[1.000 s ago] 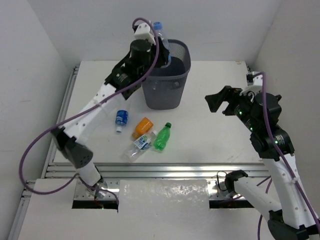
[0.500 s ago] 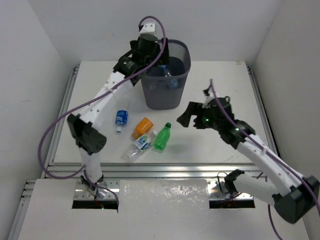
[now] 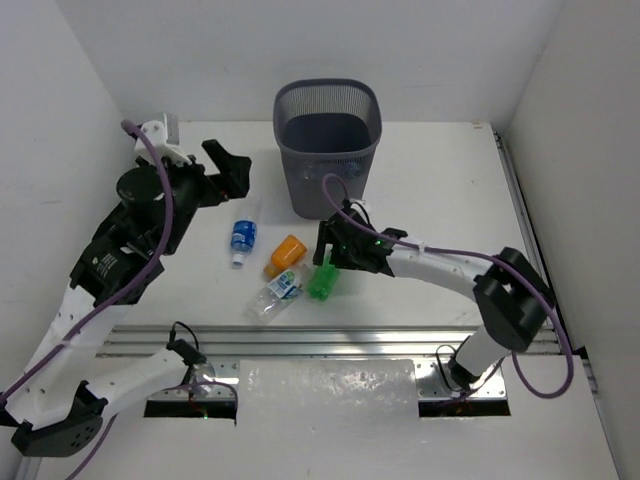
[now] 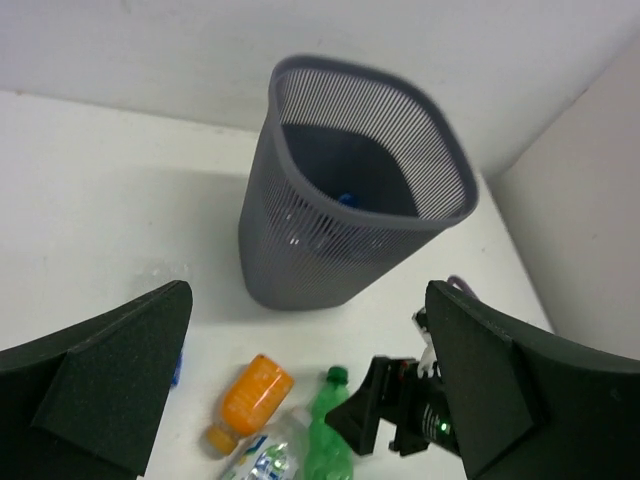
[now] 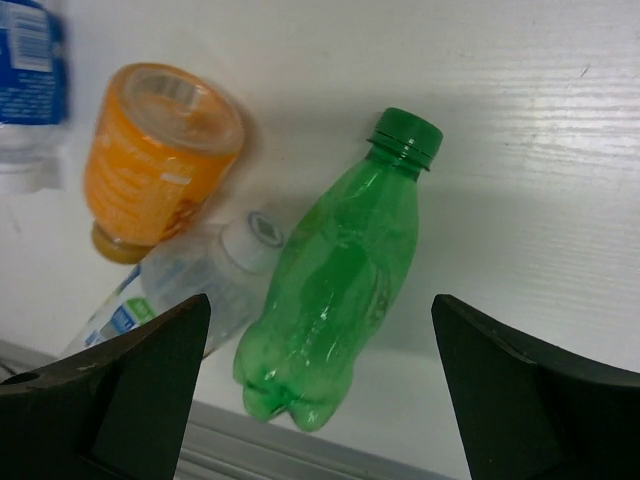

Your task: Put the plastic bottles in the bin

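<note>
Plastic bottles (image 3: pixel 275 294): four lay on the table (image 3: pixel 440 190), clustered near of the bin (image 3: pixel 330 185): blue-labelled bottle (image 3: pixel 242 238), orange bottle (image 3: pixel 286 254), clear crushed bottle (image 5: pixel 190 290), green bottle (image 5: pixel 340 270). Something blue (image 4: pixel 345 198) showed inside the bin, likely a binned bottle; count unclear. Right gripper (image 3: pixel 335 252) hovered over the green bottle, jaws apart, nothing clamped. Left gripper (image 3: pixel 228 170), jaws wide and empty, hung left of the bin. Judged partly done, four to go.

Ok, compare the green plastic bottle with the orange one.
The green plastic bottle is long and slim; the orange plastic bottle is squat. The green one's cap points toward the dark grey mesh bin; the orange one's points away. Both lie on the table.
</note>
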